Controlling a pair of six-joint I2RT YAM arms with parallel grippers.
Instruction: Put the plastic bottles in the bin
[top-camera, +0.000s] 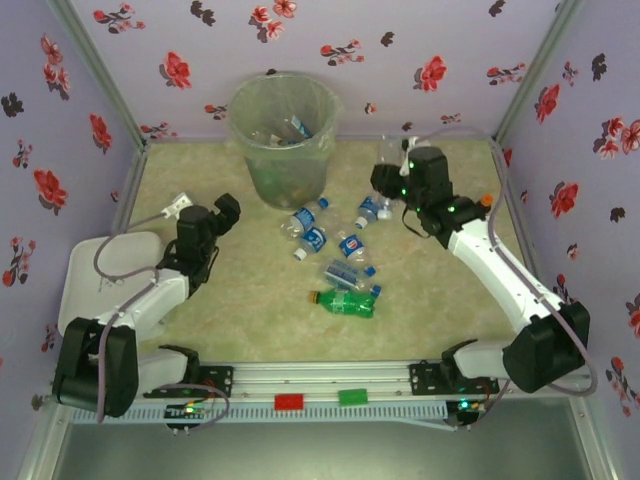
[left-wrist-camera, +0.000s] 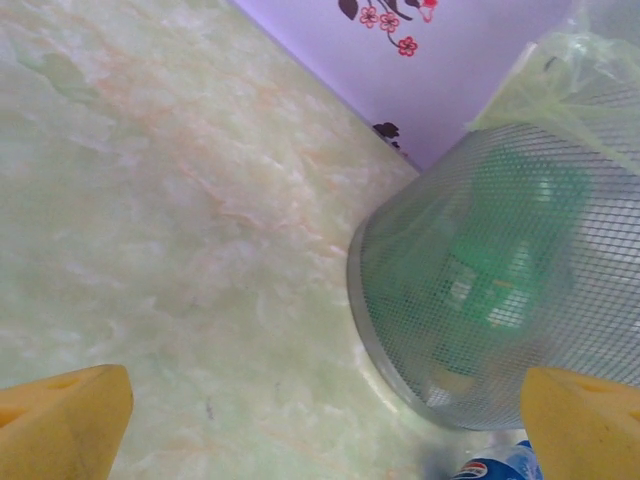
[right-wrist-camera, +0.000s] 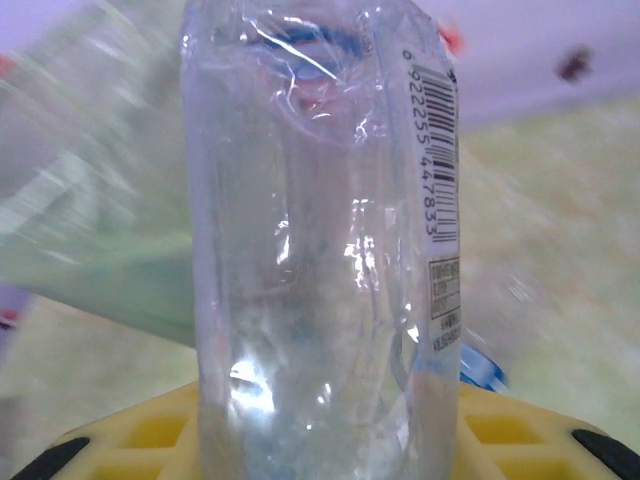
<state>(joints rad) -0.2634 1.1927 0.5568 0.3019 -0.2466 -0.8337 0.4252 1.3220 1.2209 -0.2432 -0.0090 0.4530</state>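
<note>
From above, you see a pale green marbled desk boxed in by lilac walls printed with red and dark flowers. The bin stands at the far centre, with bottles inside it. The loose bottles lie in a cluster near the middle of the desk, and the green bottle is the nearest of them. Your left gripper sits left of the cluster. Your right gripper is raised just right of the bin.

On your left wrist camera, the yellow fingertips sit at the two bottom corners, spread wide with nothing between them. The bin's mesh-patterned wall rises on the right, green shapes show through it, and the flowered wall meets the marbled surface behind it.

On your right wrist camera, the yellow fingers are clamped on a clear bottle. It stands upright in the grip, its barcode label on the right. The bin is a blur to the left.
</note>
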